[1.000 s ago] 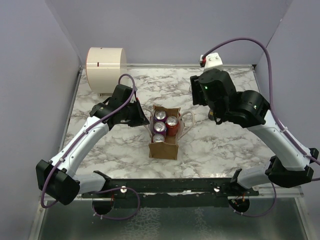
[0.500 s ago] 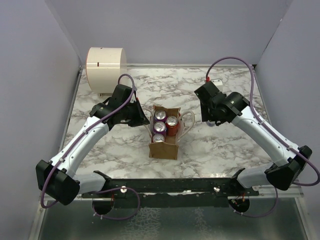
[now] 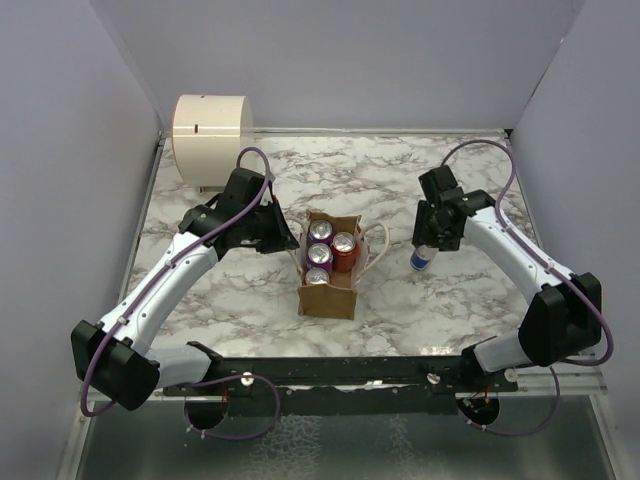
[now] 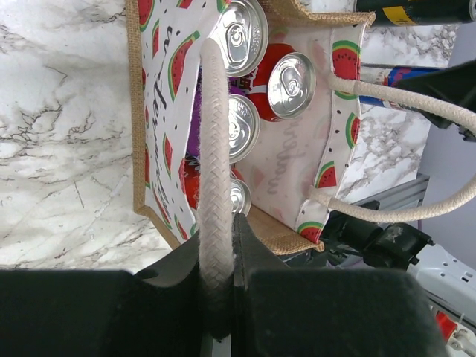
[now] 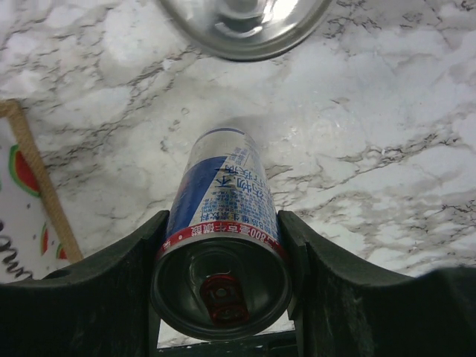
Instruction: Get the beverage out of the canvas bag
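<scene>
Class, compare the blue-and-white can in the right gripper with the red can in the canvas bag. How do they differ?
The blue-and-white can is outside the canvas bag, clamped by the right gripper; the red can sits inside, ungripped. The former's body is blue and white, the latter's red. Both are metal drink cans.

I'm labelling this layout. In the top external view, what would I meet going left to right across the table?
cream cylindrical container → left pincer → canvas bag → blue can, held in the right pincer
</scene>
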You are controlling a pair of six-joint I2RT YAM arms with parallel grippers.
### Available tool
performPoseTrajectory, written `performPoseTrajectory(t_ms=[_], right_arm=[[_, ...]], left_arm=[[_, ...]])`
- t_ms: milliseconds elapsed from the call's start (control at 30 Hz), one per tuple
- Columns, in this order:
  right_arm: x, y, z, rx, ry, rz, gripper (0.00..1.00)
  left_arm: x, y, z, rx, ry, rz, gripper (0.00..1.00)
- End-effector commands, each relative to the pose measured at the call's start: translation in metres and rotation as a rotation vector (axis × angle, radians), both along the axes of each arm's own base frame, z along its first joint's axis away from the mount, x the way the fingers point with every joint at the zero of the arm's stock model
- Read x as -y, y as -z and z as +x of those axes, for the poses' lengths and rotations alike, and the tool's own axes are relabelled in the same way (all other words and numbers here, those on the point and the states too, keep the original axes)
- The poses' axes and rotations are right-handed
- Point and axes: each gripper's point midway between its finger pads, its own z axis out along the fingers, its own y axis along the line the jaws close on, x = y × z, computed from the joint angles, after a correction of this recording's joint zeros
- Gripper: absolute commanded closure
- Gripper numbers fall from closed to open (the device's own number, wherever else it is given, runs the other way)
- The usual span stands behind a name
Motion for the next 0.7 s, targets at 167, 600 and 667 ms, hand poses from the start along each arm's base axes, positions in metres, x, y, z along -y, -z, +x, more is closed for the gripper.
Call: performPoseTrajectory(t_ms=[167, 600, 667], right_arm=[[0.034, 0.018, 0.034, 0.047, 0.052, 0.028, 0.98], [0.033, 0.014, 0.047, 0.027, 0.002, 0.015, 0.95], [0.033, 0.013, 0.051, 0.032, -0.009, 0.009, 0.95]], left_arm=[[0.002, -0.018, 0.004, 0.068, -0.003, -0.039, 1.0], [0.005, -0.016, 0.009, 0.065, 0.028, -0.019, 1.0], [0.005, -0.016, 0.01, 0.067, 0.027, -0.02, 1.0]])
